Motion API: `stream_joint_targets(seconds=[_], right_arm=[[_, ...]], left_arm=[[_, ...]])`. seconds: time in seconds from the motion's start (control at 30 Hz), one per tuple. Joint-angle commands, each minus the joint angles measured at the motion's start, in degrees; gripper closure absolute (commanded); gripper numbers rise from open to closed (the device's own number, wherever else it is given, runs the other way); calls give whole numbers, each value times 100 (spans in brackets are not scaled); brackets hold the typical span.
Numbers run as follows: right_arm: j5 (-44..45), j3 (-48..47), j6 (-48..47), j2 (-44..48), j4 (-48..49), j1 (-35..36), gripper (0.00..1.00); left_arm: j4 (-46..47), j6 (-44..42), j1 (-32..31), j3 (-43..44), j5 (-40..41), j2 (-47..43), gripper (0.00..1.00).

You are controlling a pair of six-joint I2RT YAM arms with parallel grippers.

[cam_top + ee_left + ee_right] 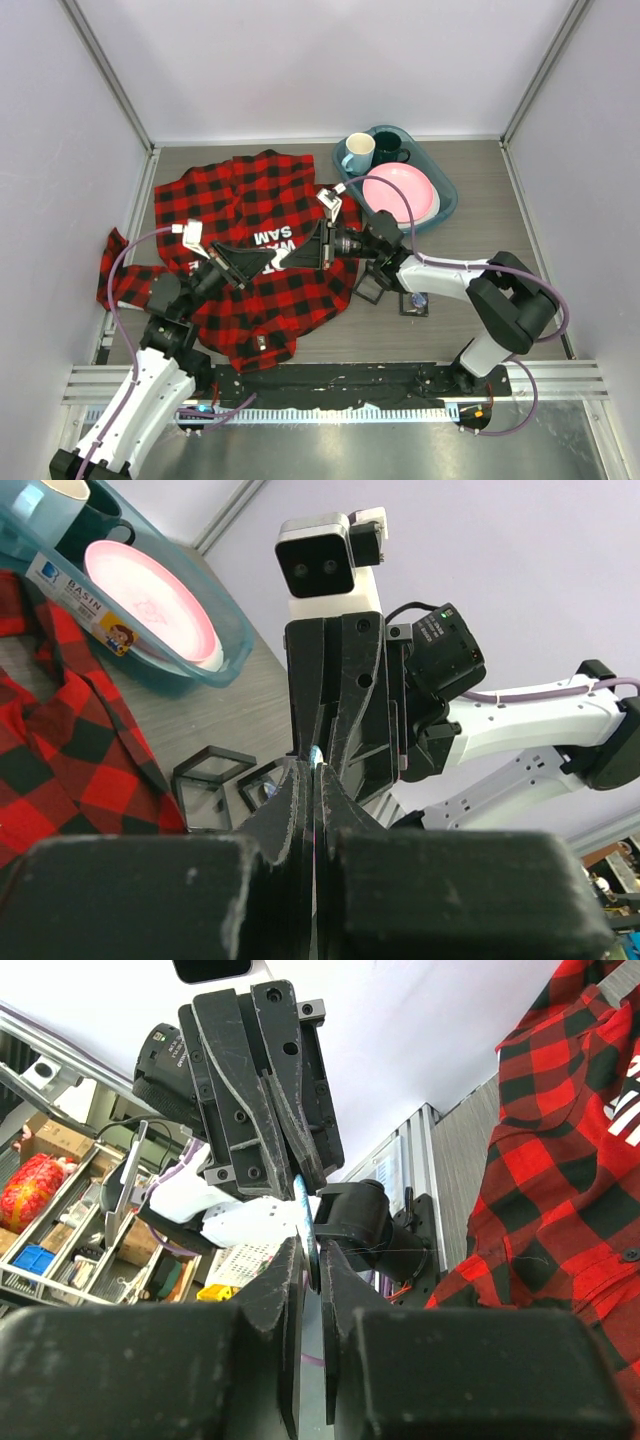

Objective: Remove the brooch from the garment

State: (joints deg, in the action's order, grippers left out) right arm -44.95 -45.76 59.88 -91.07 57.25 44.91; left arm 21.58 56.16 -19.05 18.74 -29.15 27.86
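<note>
Bluish, thin, likely light and slippery, the brooch point(304, 1212) hangs above the shirt's point(250, 190) middle, clamped in the left gripper point(316, 772). The right gripper's point(312, 1260) jaws closely flank it, but I cannot tell if they grip. Best pinched across its flat faces.

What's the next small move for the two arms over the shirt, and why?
Probably squeeze the right end effector fully onto the blue brooch before either arm pulls away. The left end effector is shut on it from the opposite side, above the shirt, but the right one's grip isn't clearly closed yet.
</note>
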Motion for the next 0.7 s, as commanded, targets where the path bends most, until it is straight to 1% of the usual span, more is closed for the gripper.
stream_joint_targets(seconds=[0.0,0.1,0.2,0.37,0.43,0.47,0.67], right_arm=[[276,-197,269,-210,338,71,91],[399,-153,445,-288,427,71,93],[487,-109,709,-385,672,80,94],[742,-30,929,-438,805,71,95],[864,40,973,-438,910,71,95],[908,67,991,-430,945,71,92],[1365,304,1184,-403,1384,80,91]], left_arm=[[-31,-184,-81,314,-548,-122,100],[-84,-228,-81,305,-522,-201,100],[-172,-290,-81,305,-487,-272,100],[-347,-439,-81,341,-461,-377,100],[-400,-474,-81,332,-425,-439,99],[-418,-475,-81,332,-417,-465,100],[-611,-527,-81,297,-179,-615,100]])
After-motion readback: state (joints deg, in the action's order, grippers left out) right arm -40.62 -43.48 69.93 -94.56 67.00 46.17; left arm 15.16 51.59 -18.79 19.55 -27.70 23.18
